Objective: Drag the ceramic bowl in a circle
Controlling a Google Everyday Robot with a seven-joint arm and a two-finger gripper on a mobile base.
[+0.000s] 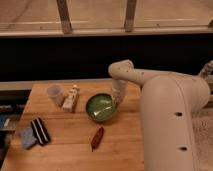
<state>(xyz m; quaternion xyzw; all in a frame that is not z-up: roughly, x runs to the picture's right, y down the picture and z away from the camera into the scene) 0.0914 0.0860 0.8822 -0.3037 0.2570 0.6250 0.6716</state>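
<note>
Wooden tabletop [65,155], dark wall behind. Green ceramic bowl [100,109] sits mid-frame, just right of a pale tube [71,99] and a plastic cup [55,93]. Hand [116,101] comes down at the bowl's right rim, probably set there to drag it round; its spread I cannot tell. No writing readable anywhere.

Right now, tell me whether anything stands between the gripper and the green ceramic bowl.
Nothing visible does: the gripper is at the right rim of the glossy green ceramic bowl. The pale tube lying left of the bowl could crowd a circle.
</note>
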